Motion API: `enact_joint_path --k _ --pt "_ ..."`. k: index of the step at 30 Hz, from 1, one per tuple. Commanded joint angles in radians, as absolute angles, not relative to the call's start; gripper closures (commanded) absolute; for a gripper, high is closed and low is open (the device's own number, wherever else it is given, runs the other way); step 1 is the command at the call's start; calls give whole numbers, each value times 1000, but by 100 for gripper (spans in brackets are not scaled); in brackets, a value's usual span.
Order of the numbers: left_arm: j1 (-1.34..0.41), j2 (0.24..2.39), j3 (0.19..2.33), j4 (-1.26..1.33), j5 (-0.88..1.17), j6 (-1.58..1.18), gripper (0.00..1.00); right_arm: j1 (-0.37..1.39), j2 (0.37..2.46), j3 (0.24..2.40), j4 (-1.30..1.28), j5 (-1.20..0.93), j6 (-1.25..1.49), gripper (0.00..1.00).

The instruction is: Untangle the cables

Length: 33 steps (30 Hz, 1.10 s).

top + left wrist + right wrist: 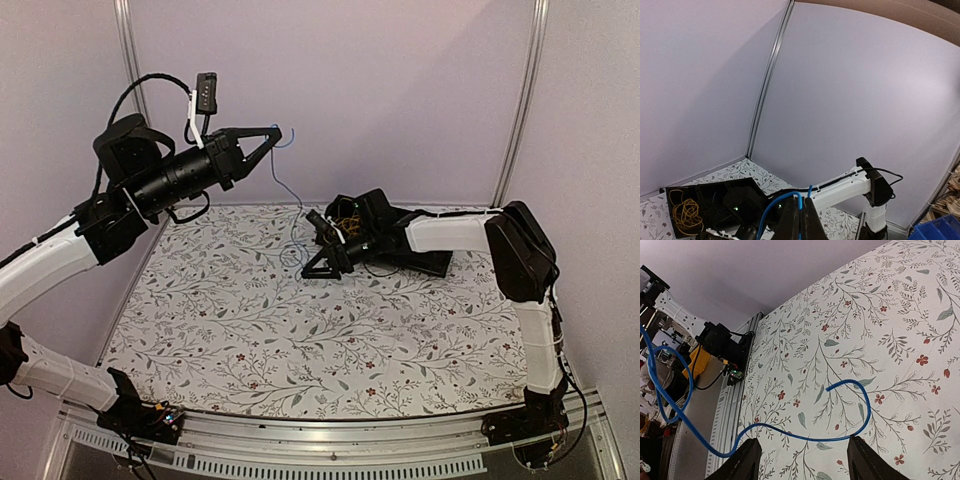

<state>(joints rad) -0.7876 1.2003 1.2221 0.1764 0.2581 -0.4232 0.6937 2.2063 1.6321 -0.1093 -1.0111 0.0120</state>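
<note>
My left gripper (277,133) is raised high at the back left and is shut on a thin blue cable (275,172). The cable hangs from it down to near my right gripper. In the left wrist view the closed fingers (792,222) pinch the blue cable (771,210). My right gripper (312,262) is open just above the table, next to the black tray (430,262). In the right wrist view the blue cable (805,438) hangs above the table just ahead of the spread fingers (746,462), and its free end curls back. A yellow-orange bundle (685,214) lies in the tray (707,192). I can make out black wires along the arms.
The tray stands at the back of the table near the rear wall. The right arm (850,186) stretches across it. An aluminium rail (727,407) and the left arm's base (720,340) line the near edge. A blue bin (940,227) stands off the table.
</note>
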Motion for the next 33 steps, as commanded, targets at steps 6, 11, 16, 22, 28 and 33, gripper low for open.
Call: enact_joint_path --k 6,11,16,22,28,33 --pt "-811 1212 1249 211 264 -433 100 690 2252 1683 -102 -900 112 38" --pt "-814 1212 1244 208 255 -434 100 689 2275 1692 -45 -1038 153 38" --pt "-819 1213 1255 213 259 -439 100 682 2271 1679 -48 -930 189 40" --pt "-824 1216 1258 212 253 -438 100 669 2311 1709 -61 -926 225 40" --pt "-831 1226 1268 213 255 -439 100 667 2344 1720 -84 -898 236 40" --pt "-836 1236 1271 212 256 -442 100 667 2376 1737 -62 -952 273 40"
